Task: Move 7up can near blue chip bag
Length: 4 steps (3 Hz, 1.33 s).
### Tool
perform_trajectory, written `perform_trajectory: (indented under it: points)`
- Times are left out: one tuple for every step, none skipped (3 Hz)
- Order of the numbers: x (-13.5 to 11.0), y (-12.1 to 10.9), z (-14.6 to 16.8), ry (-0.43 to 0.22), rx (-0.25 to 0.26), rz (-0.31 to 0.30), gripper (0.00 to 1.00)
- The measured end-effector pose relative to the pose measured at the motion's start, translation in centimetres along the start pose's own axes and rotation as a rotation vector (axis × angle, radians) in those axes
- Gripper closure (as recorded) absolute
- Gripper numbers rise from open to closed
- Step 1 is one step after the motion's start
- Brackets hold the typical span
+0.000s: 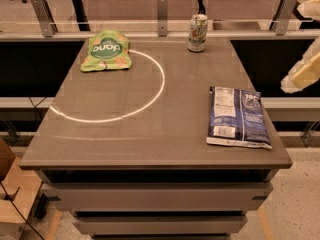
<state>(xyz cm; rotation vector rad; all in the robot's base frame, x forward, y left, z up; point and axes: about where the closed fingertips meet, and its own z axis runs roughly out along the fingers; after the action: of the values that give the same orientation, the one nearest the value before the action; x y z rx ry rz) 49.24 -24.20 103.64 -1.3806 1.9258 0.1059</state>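
Observation:
The 7up can stands upright at the far edge of the table, right of centre. It is white and silvery with green markings. The blue chip bag lies flat near the table's right front, label panel up. The can and the bag are well apart. My gripper shows only as a cream-coloured piece at the right edge of the view, beyond the table's right side. It is above and to the right of the bag and touches nothing.
A green rounded snack bag lies at the far left of the table. A white circle is marked on the tabletop. A rail with metal posts runs behind the table.

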Motion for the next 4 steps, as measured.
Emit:
perform_trajectory:
  points:
    - [-0.6,-5.1,3.6,-0.092,0.062,0.057,0.0]
    - [-0.6,-5.2,3.7,-0.094,0.064,0.058,0.0]
    - [-0.7,-5.4,4.8,-0.087,0.075,0.087,0.0]
    - [-1.1,-6.7,7.2,-0.168,0.095,0.175,0.0]
